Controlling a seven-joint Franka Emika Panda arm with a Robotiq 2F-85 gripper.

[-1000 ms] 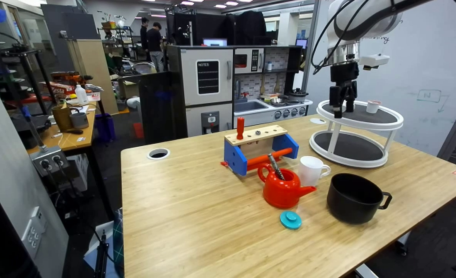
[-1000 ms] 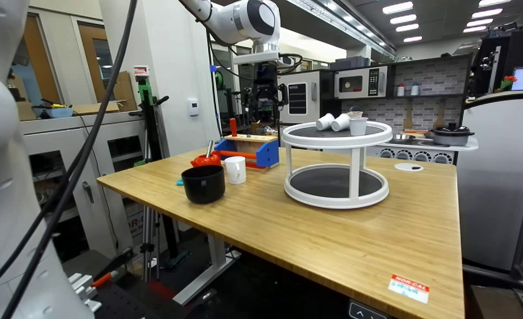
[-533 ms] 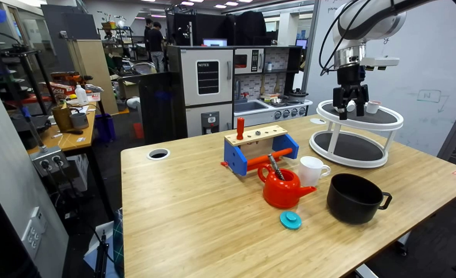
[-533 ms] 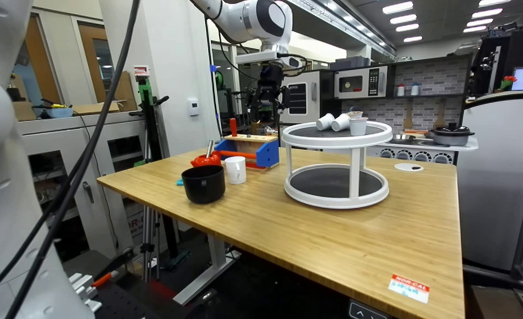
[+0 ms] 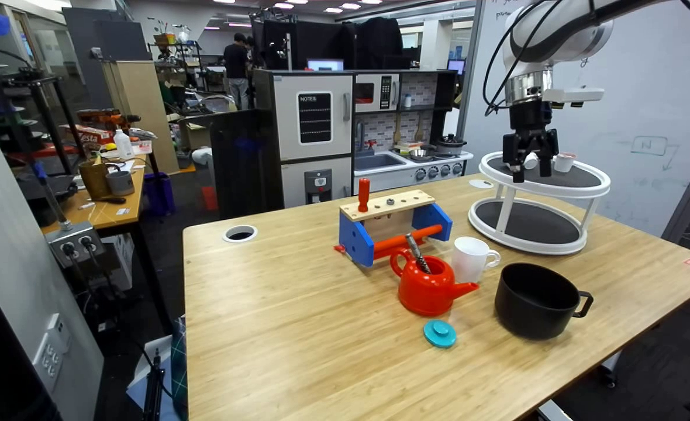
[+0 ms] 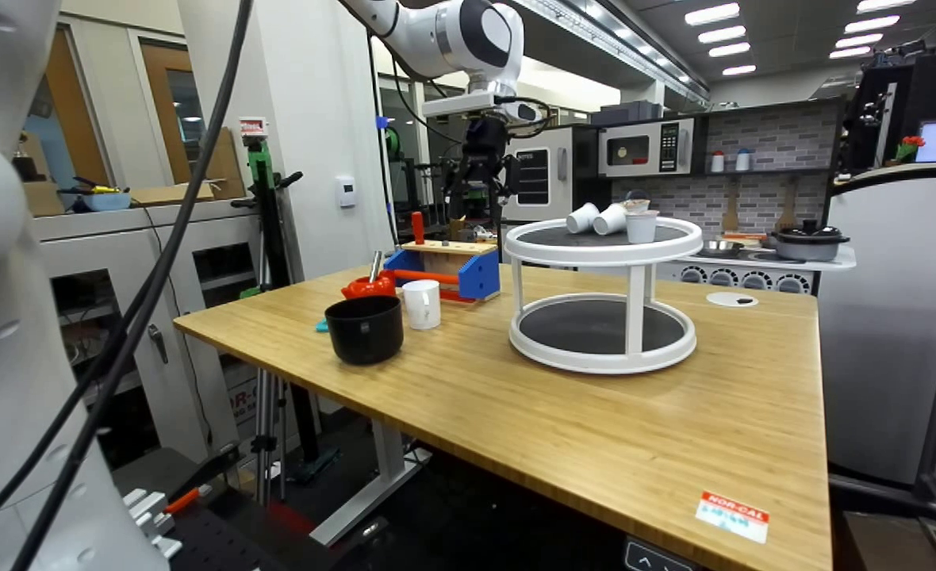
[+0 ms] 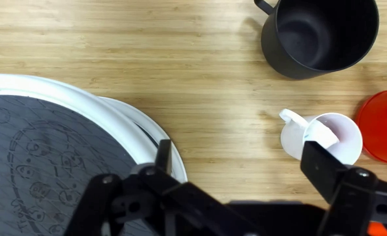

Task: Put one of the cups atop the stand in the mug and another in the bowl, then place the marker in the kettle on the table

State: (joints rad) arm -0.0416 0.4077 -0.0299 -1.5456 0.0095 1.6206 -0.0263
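Wrist view: fingers (image 7: 324, 173) spread wide, bench (image 7: 226, 137) showing btwn them; as seen from there, one cuts across the rim of the stand (image 7: 91, 112), one covers a bit of the mug (image 7: 293, 142). White patch shows inside mug, can't tell what. Upright bowl (image 7: 274, 54) nearby, its dark inside visible, apart from stand & mug.

In both ext. views fingers hang pointing down, above bench lvl; exact ht over stand can't tell.

On stand's top tier, in an ext. view, are the cups (image 6: 641, 228): 1 upright, 2 tipped over, all close tog. Stand's lower tier is down on bench.

Greyish marker (image 5: 417, 251) leans inside red kettle (image 5: 424, 295), upper end poking out the top, lower end hidden. Kettle's upright, spout twd bowl; mug upright just beside it, can't tell if touching. Teal lid (image 5: 440, 334) lies on bench, knob up, near kettle. Blue rack (image 5: 355, 241), wood-topped w/ red rod, stands just past kettle in an ext. view; contact unclear. Red-&-white label (image 6: 731, 517) stuck nr bench's corner in an ext. view. Bkgd: play-kitchen unit (image 5: 339, 146) & person (image 5: 237, 64) in dark top.
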